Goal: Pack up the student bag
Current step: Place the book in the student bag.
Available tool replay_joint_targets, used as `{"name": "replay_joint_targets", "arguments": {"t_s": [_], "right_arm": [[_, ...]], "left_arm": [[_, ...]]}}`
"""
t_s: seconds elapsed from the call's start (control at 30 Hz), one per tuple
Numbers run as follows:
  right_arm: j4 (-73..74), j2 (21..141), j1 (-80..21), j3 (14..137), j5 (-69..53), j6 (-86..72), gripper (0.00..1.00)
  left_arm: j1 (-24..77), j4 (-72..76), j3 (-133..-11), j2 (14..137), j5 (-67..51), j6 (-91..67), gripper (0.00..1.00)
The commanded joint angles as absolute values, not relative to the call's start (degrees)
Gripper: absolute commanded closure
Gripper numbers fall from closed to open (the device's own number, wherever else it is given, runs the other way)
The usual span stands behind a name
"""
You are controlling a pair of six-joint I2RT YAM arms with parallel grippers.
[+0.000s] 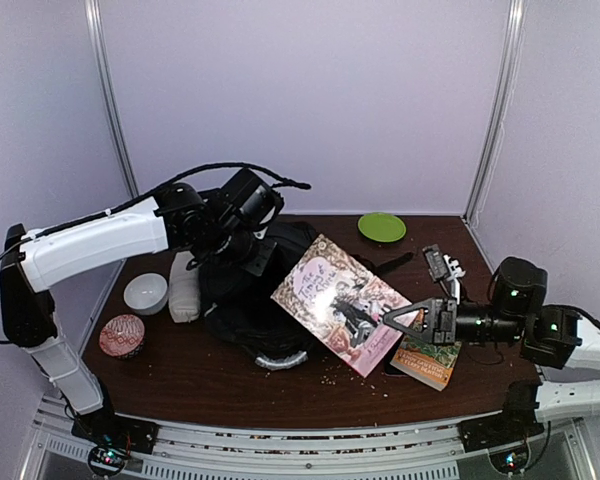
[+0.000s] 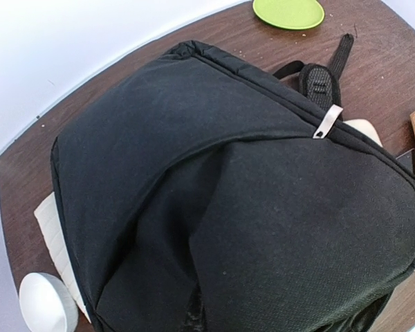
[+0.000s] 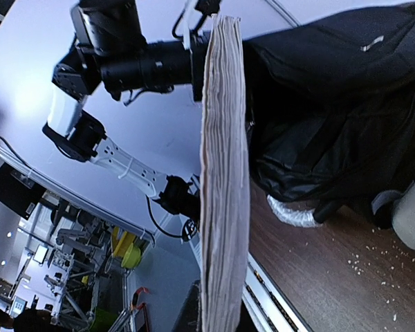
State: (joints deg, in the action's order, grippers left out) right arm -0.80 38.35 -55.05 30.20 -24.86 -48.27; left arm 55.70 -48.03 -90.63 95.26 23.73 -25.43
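The student bag [image 1: 242, 305] is a large black backpack, slumped at the table's middle left. My left gripper [image 1: 246, 256] is pressed into its upper part. In the left wrist view black fabric [image 2: 228, 194] fills the frame and folds up toward the hidden jaws, which are shut on it; a silver zipper pull [image 2: 328, 122] shows at the right. My right gripper [image 1: 408, 320] is shut on the lower corner of a pink illustrated book [image 1: 338, 303], tilted above the table beside the bag. The right wrist view shows the book's page edge [image 3: 225, 173] upright, with the bag [image 3: 332, 104] behind it.
A second book [image 1: 426, 361] lies under the right gripper. A green plate [image 1: 381, 227] sits at the back right. Left of the bag are a beige pouch [image 1: 185, 288], a white bowl [image 1: 146, 293] and a red-lidded tub [image 1: 121, 336].
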Motion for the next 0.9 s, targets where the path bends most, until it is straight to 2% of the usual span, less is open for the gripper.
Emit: {"name": "replay_joint_targets", "arguments": {"t_s": [0.0,0.23,0.37,0.7,0.87], "right_arm": [[-5.1,42.2,-55.3,27.8,-32.8,-49.9,1.00],[-11.5,55.6,-55.4,27.8,-35.3,-53.3,1.00],[-17.9,63.6,-55.0,29.9,-31.3,-59.8,1.00],[-36.8,75.6,-46.8,33.8,-28.1,-74.6,1.00],[-34.5,81.4,-46.2,38.8,-24.7,-76.0,1.00]], "left_arm": [[55.5,-39.8,-94.1,95.4,21.2,-29.2,1.00],[55.5,-38.2,-92.2,93.6,20.9,-31.3,1.00],[55.7,-36.2,-89.0,91.2,21.2,-32.7,1.00],[57.6,-34.1,-80.0,83.9,26.8,-36.9,1.00],[58.9,-31.3,-76.4,81.1,28.4,-41.7,1.00]]}}
